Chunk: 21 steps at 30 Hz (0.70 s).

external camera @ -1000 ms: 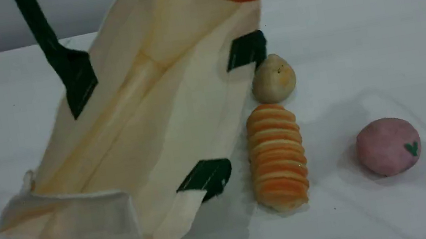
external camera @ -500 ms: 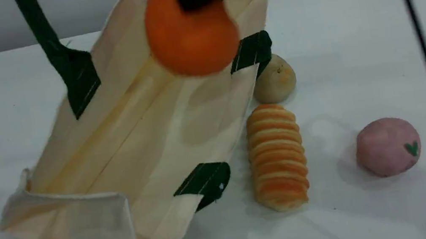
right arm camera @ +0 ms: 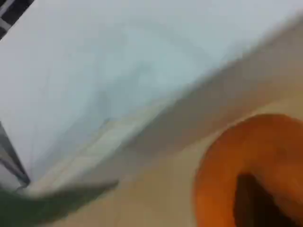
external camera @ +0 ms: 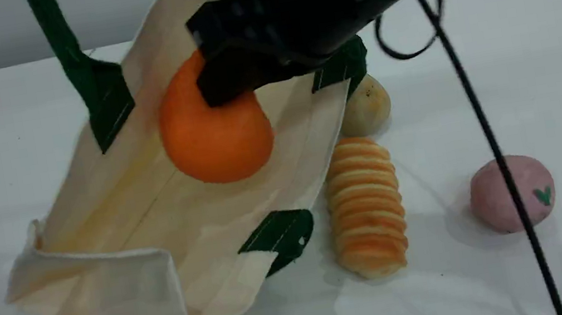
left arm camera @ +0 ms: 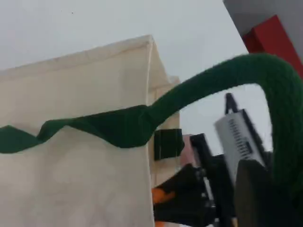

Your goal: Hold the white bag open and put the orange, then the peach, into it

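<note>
A: Where is the orange — any label or writing on it?

B: No writing that I can read on anything; the orange hangs inside the mouth of the white bag, above the bag's lower wall, clamped in the right pincer, whose black body covers the fruit's top; in the right wrist view the orange fills the lower right corner with a dark fingertip pressed on it.

A: And the bag itself?

B: It lies tilted on the white worktop, mouth raised toward the far side; its inside shows only bare cream canvas apart from the held orange; the dark green rope handle is pulled upward out of the frame; in the left wrist view that handle loops over the left pincer, which is closed on it.

A: What sits outside the bag?

B: The peach, dusty pink with a green heart mark, rests on the worktop well to the right; a ridged orange-striped bread roll lies just beside the bag's right edge; a pale beige lump sits behind the roll, near a green tab.
</note>
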Motion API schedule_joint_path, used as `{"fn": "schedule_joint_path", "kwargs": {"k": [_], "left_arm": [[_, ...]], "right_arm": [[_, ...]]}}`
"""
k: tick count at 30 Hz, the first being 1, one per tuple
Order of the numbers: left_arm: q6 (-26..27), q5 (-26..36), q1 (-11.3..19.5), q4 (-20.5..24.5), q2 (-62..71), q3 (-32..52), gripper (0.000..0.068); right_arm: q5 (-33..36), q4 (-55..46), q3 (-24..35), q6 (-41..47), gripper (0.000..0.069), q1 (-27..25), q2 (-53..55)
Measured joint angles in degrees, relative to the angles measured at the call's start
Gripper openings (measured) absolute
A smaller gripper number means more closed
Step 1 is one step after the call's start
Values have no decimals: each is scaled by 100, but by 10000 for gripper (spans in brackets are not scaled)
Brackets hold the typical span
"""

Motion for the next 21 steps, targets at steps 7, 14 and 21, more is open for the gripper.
{"fn": "schedule_joint_path", "kwargs": {"k": [7,14,21], "left_arm": [[0,-19,0,-27,0,-5,62],[0,3,0,-27,0,-5,62],[21,-9,0,23,0,-5,62]], "right_arm": [[-56,13,-657,0,31,324,636],[-184,26,-839,0,117,469,784],[-338,31,-834,0,463,488,750]]}}
